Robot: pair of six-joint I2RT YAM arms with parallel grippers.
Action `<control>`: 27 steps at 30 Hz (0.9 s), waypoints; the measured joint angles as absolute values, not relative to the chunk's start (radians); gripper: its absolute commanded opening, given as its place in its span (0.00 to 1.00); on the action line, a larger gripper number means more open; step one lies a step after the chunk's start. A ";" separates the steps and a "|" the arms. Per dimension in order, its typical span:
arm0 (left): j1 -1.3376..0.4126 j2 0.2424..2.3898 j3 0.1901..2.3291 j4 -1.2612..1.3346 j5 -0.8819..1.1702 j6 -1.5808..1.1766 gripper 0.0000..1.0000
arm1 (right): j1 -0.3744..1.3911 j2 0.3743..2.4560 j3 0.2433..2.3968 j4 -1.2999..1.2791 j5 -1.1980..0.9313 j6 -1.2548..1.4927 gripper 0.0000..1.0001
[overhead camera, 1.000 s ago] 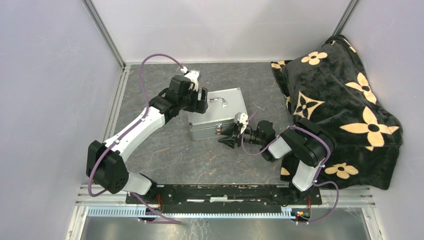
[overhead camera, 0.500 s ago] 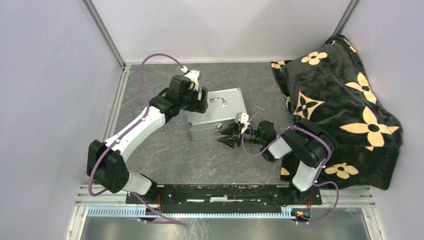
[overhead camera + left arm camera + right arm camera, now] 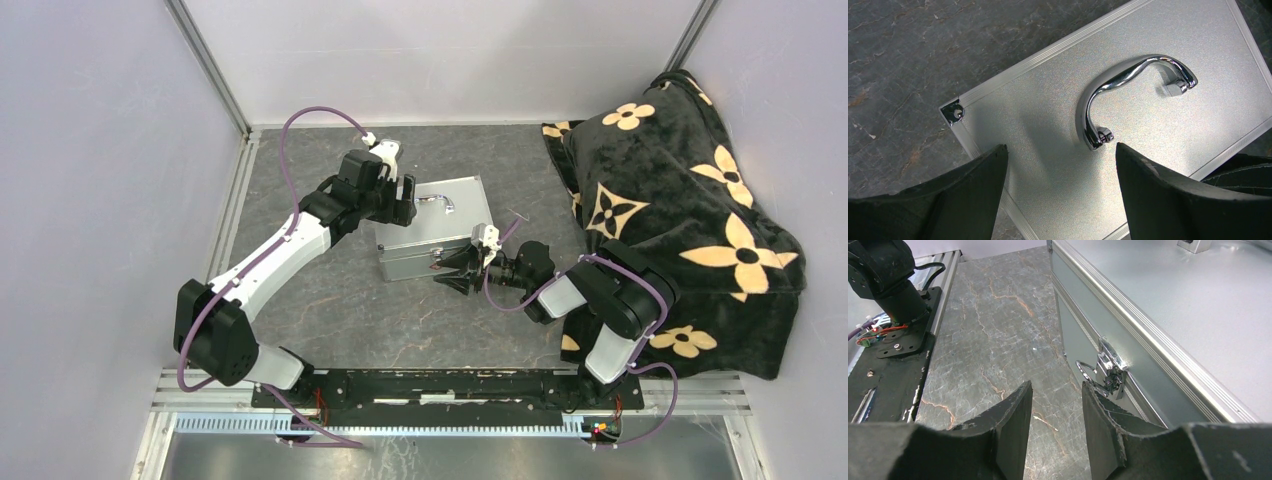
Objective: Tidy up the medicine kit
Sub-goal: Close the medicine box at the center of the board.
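Note:
The medicine kit [image 3: 432, 228] is a silver metal case lying on the grey tabletop with its lid down. A chrome handle [image 3: 1128, 85] lies flat on the lid [image 3: 1168, 130]. My left gripper [image 3: 1062, 150] hovers over the lid's left end, beside the handle's near foot, jaws wide open and empty. Low at the case's front wall, my right gripper [image 3: 1055, 385] stands partly open with only tabletop between its fingers. Its right fingertip [image 3: 1093, 395] sits right against the front latch [image 3: 1110, 365]. In the top view the right gripper [image 3: 455, 270] points at the case's front right.
A black blanket with cream flowers [image 3: 690, 200] drapes over something bulky at the right, close behind the right arm. Enclosure walls stand at the left and back. The arms' base rail [image 3: 450, 385] runs along the near edge.
The right gripper has edged slightly closer to the case's front latch. The left gripper and the case have not moved.

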State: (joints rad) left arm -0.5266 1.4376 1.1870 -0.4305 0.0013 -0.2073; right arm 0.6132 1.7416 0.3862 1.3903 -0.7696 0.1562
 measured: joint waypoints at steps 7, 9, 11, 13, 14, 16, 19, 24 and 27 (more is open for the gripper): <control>-0.527 1.440 1.188 -0.428 0.002 -0.207 0.84 | 0.613 1.736 0.386 1.390 -0.767 0.156 0.47; -0.527 1.440 1.188 -0.428 0.002 -0.207 0.84 | 0.613 1.728 0.386 1.390 -0.767 0.156 0.47; -0.527 1.440 1.188 -0.428 0.002 -0.207 0.84 | 0.613 1.718 0.386 1.390 -0.767 0.156 0.47; -0.527 1.440 1.188 -0.428 0.002 -0.207 0.83 | 0.613 1.711 0.386 1.390 -0.767 0.156 0.47; -0.527 1.440 1.188 -0.428 0.002 -0.207 0.83 | 0.613 1.708 0.386 1.390 -0.767 0.156 0.47; -0.527 1.440 1.188 -0.428 0.002 -0.207 0.83 | 0.613 1.707 0.386 1.390 -0.767 0.156 0.47; -0.527 1.440 1.188 -0.428 0.002 -0.207 0.83 | 0.613 1.707 0.386 1.390 -0.766 0.156 0.47; -0.527 1.441 1.189 -0.427 0.002 -0.207 0.83 | 0.613 1.706 0.386 1.389 -0.761 0.156 0.47; -0.527 1.442 1.189 -0.426 0.003 -0.207 0.83 | 0.613 1.702 0.386 1.387 -0.759 0.156 0.47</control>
